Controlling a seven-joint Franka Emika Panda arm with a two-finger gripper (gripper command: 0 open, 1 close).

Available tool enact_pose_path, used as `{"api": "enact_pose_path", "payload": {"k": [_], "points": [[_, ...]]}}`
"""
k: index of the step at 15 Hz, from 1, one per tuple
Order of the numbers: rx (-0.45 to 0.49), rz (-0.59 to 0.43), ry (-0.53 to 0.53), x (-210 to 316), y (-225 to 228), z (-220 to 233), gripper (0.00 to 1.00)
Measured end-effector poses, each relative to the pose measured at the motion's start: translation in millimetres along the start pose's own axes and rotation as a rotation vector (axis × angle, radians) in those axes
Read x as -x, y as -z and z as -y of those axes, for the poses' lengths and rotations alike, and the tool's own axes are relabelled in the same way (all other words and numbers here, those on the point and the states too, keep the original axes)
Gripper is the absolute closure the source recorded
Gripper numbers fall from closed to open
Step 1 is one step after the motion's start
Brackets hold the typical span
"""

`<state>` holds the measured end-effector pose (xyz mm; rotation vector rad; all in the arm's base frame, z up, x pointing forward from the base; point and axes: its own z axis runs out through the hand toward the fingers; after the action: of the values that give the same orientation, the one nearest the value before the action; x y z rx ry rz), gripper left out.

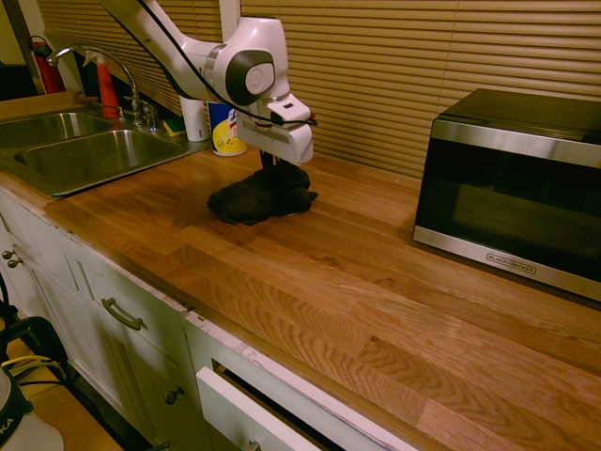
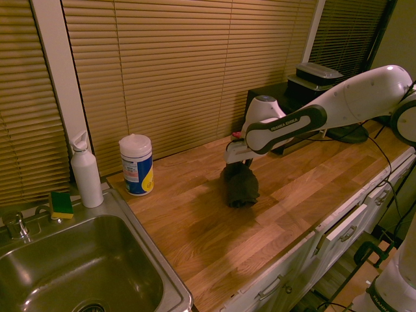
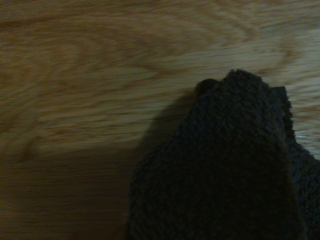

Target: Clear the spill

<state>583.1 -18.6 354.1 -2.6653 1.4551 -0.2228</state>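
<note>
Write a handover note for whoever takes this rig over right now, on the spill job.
Gripper: shut on the dark cloth, pointing down.
Cloth: bunched up on the wooden counter, between the sink and the microwave, nearer the wipes tub.
Spill: I can't make one out in any view; it may be under the cloth.
Done: cloth gripped and down on the wood. How much has been wiped, the pictures don't tell.
Left: probably wipe, then lift the cloth and check the wood beneath before letting go.
</note>
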Motion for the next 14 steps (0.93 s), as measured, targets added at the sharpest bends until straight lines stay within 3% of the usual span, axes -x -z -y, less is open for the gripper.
{"api": "enact_pose_path", "payload": {"k": [3,5,14], "points": [[-0.017,0.007,-0.015,-23.7,7.4,-20.7,1.0],[-0.022,0.012,0.011,-12.5,8.7,-12.1,1.0],[-0.006,0.029,0.193,135.6,2.0,65.1,1.0]]}}
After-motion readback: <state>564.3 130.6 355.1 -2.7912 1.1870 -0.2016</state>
